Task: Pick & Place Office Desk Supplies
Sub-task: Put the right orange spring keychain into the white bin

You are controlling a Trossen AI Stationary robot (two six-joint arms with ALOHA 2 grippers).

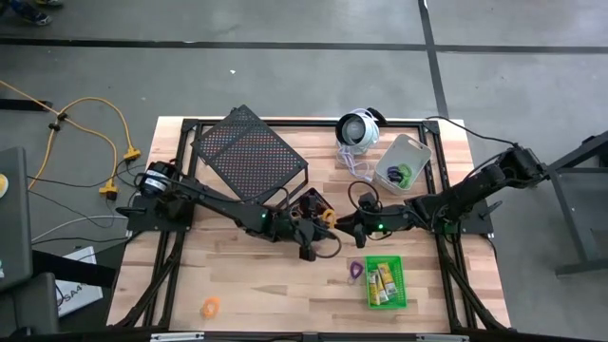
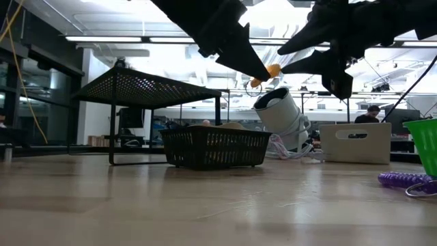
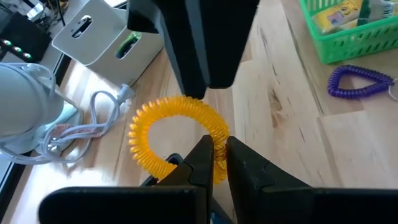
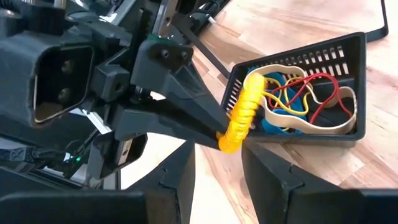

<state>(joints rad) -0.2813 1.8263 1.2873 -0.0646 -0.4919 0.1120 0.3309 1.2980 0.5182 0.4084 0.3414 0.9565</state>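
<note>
Wooden table [image 1: 237, 285] on a grey floor, open office room behind in the low view. Large black mesh rack [image 1: 249, 152] sits at the far left-centre. Round white-and-black device [image 1: 358, 128] with cord lies at the far edge, beside the grey bin [image 1: 404, 163], which holds green and purple loops. Green bin [image 1: 385, 282] near the front right holds little yellow pieces [image 1: 381, 278]. Small black bin [image 4: 298, 93] sits mid-table, filled with rubber bands in red, yellow, blue and tan.

Both arms meet over the table centre, raised above the surface, next to the black bin. Left gripper [image 3: 214, 152] is closed tight on an orange coiled loop [image 3: 177, 134], pinching the coil between its fingertips; the loop hangs in the air above the wood. Right gripper [image 4: 219, 163] faces it from the opposite side, fingers partly apart on either side of the same loop; cannot tell if they touch it.

Purple loop [image 1: 354, 270] lies on the table just beside the green bin. Second orange loop [image 1: 210, 306] lies alone near the front left edge, well apart from everything else.
</note>
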